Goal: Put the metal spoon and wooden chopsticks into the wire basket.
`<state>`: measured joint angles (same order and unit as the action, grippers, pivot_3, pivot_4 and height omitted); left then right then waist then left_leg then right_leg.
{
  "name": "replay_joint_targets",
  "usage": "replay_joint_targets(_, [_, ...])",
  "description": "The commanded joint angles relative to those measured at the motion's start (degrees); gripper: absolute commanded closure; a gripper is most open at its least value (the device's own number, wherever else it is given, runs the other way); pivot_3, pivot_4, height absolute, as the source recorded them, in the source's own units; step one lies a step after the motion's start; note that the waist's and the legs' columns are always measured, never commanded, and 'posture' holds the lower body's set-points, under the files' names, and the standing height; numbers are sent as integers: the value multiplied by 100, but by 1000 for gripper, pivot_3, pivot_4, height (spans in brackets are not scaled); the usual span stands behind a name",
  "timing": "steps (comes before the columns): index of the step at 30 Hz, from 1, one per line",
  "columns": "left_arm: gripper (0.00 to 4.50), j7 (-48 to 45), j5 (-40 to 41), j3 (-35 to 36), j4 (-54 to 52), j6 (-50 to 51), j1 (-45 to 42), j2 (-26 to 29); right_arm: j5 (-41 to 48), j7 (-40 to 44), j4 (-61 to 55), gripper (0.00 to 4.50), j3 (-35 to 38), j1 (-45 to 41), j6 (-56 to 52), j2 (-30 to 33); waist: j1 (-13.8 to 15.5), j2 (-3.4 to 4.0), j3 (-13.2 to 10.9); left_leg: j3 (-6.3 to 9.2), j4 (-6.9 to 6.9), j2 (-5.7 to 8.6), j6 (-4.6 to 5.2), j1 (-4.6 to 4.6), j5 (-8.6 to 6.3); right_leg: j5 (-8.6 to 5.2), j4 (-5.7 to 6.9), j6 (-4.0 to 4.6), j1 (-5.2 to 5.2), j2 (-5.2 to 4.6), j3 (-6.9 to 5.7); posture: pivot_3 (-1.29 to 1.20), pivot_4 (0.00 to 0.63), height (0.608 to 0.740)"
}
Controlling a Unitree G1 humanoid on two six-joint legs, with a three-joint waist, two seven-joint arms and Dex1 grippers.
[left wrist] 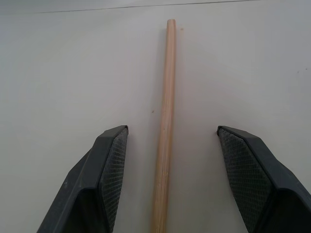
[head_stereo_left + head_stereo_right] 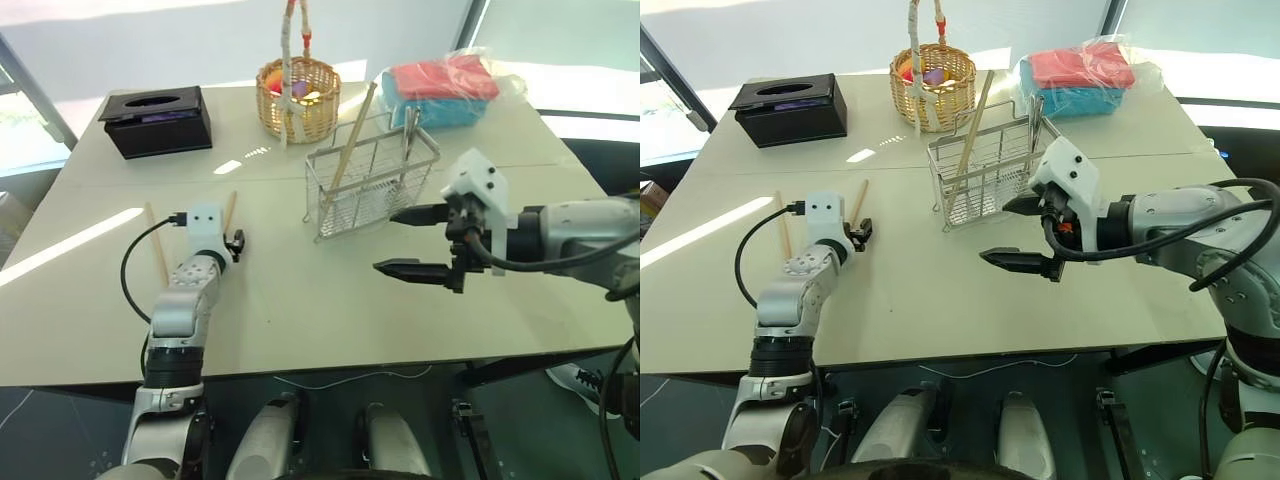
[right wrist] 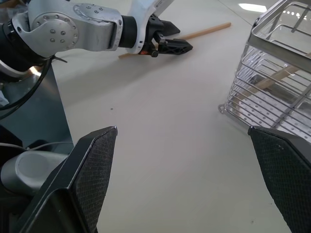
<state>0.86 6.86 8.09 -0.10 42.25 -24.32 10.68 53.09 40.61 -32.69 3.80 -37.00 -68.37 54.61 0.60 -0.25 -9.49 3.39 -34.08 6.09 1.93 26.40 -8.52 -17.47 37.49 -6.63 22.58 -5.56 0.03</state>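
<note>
Head views: wire basket (image 2: 372, 180) seen on table (image 2: 300, 300) right of centre; one chopstick (image 2: 350, 140) and spoon (image 2: 409, 135) leaned inside. Two chopsticks lie flat at left: one (image 2: 157, 243) beside left arm, one (image 2: 229, 211) at left gripper (image 2: 237, 243). Right gripper (image 2: 412, 242) held above table near basket, fingers wide apart, nothing held.

Left wrist view: chopstick (image 1: 164, 121) lies between parted fingers (image 1: 109, 165), untouched.

Right wrist view: basket (image 3: 272, 92) seen ahead of parted fingers (image 3: 92, 170); left gripper (image 3: 172, 44) over chopstick (image 3: 206, 30).
</note>
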Motion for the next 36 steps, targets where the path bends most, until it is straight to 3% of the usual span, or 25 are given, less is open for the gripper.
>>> replay_joint_targets(1, [1429,76,-95,259,285,261,207,228,-63,6,7,41,65,-105,139,3,-7,1,1,0,0,0,0,0,0,0,0,0,0,0,0,0,150,740])
replay_joint_targets(9, [1429,15,-60,243,246,431,279,363,-158,23,69,41,40,-118,217,-20,-15,2,2,-1,2,-1,-1,0,0,0,0,0,2,0,2,0,150,740])
replay_joint_targets(12, [2177,35,28,342,246,535,275,317,-158,10,78,0,46,-125,222,-38,-20,2,3,-1,2,-1,-1,0,0,0,0,0,2,0,2,0,150,740])
replay_joint_targets(16, [4132,36,90,327,215,569,306,342,-149,-23,92,0,72,-121,223,-53,-40,5,5,-1,3,-1,-1,-1,-1,0,0,0,2,0,2,0,150,740])
replay_joint_targets(17, [4425,34,95,324,209,567,314,349,-147,-30,93,0,74,-122,223,-55,-40,6,6,-1,4,-1,-1,-1,0,0,0,0,2,0,2,0,150,740])
replay_joint_targets(25, [4425,100,89,424,149,585,350,382,-168,-78,150,0,80,-126,230,-69,-40,6,6,-1,5,-1,0,-1,0,0,0,0,2,0,3,0,150,740])
replay_joint_targets(31, [4425,159,166,745,48,-551,-28,400,-266,-134,209,0,67,-119,284,-126,-26,3,4,-1,5,-2,0,2,0,0,0,0,7,1,3,0,150,740])
replay_joint_targets(36, [4425,-823,730,957,98,-2175,-1040,663,-505,-429,464,0,190,-205,463,-371,141,-30,-15,3,-8,0,-2,21,1,6,0,3,39,0,-7,0,150,740])
